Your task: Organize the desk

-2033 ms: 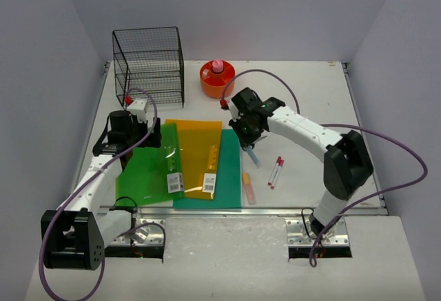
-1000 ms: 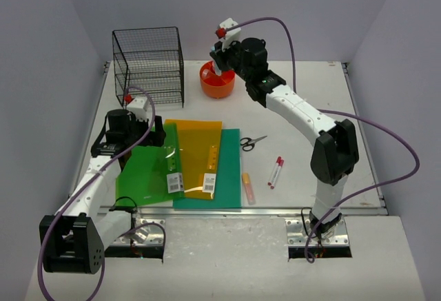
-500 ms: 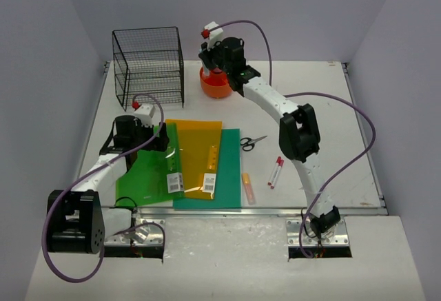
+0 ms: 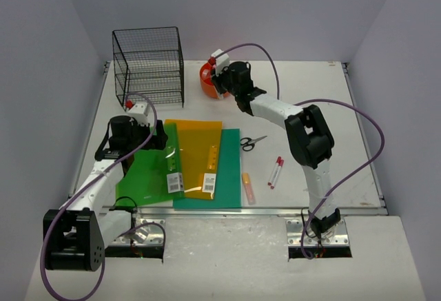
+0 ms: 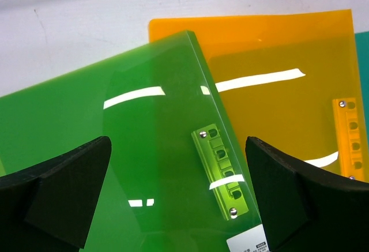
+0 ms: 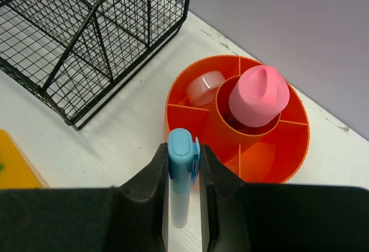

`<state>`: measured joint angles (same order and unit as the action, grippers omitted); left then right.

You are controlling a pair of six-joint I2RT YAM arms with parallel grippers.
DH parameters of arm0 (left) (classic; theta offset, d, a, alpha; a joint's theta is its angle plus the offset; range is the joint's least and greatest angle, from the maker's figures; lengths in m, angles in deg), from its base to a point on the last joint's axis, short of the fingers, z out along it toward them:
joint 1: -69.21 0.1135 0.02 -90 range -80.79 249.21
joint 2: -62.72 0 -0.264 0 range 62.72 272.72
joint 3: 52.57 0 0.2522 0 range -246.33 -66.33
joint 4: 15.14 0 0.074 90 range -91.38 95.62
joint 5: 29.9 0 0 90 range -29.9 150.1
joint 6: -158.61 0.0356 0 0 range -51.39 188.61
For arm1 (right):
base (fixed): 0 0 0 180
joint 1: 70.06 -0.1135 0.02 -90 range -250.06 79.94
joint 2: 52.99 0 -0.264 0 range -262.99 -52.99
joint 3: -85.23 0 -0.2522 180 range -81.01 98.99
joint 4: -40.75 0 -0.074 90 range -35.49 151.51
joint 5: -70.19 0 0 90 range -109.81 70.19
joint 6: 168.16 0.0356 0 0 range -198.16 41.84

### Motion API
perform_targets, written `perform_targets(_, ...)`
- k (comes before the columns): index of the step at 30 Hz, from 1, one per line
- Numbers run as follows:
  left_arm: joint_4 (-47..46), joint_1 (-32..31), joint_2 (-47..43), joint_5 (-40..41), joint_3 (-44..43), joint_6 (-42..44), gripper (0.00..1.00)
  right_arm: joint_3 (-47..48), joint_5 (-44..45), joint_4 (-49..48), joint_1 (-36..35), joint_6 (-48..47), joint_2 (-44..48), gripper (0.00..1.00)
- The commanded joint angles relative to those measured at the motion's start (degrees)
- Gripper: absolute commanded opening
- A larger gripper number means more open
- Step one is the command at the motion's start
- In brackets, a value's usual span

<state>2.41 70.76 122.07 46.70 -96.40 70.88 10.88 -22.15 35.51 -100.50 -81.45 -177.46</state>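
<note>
The white desk (image 4: 310,108) holds a green folder (image 4: 148,170), an orange folder (image 4: 196,156) and a teal sheet (image 4: 227,191) at the front left. My left gripper (image 4: 157,134) is open and empty over the green folder (image 5: 144,148), beside the orange folder (image 5: 277,90). My right gripper (image 4: 219,80) is shut on a light blue marker (image 6: 181,171), held just in front of the orange round organizer (image 6: 242,125) at the back. The organizer (image 4: 210,80) holds a pink capped item (image 6: 259,96) in its middle cup and a tape roll (image 6: 204,87).
A black wire rack (image 4: 148,63) stands at the back left, also in the right wrist view (image 6: 98,33). Scissors (image 4: 252,141), two red-and-white pens (image 4: 275,171) and an orange-yellow highlighter (image 4: 247,187) lie right of the folders. Grey walls enclose the desk.
My right arm lifted the blue marker from beside the folders, swung to the back and is now higher up in front of the organizer. My left gripper barely moved.
</note>
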Motion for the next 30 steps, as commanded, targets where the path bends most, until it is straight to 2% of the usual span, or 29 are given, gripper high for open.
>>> perform_targets(1, 1.7, 0.6, -0.7, 0.8, -2.5, -1.2, 1.0, -0.6, -0.4, -8.9, 1.1, -0.5, 3.7, 0.0)
perform_targets(12, 4.6, 0.6, 0.9, 2.0, -6.3, -1.0, 1.0, 1.7, -4.9, -11.1, 1.6, 2.9, 5.8, 0.0)
perform_targets(25, 5.7, 0.6, 2.9, 4.1, -9.1, -1.3, 1.0, 6.2, -7.7, -17.6, 3.5, -0.4, -4.2, 0.01)
perform_targets(26, 5.9, 0.7, 3.0, 4.2, -9.4, -1.4, 1.0, 6.3, -7.8, -18.1, 3.7, -0.6, -4.8, 0.01)
perform_targets(30, 6.6, 0.6, 3.7, 4.9, -10.5, -1.2, 1.0, 5.8, -9.6, -19.9, 3.8, -0.9, -6.3, 0.24)
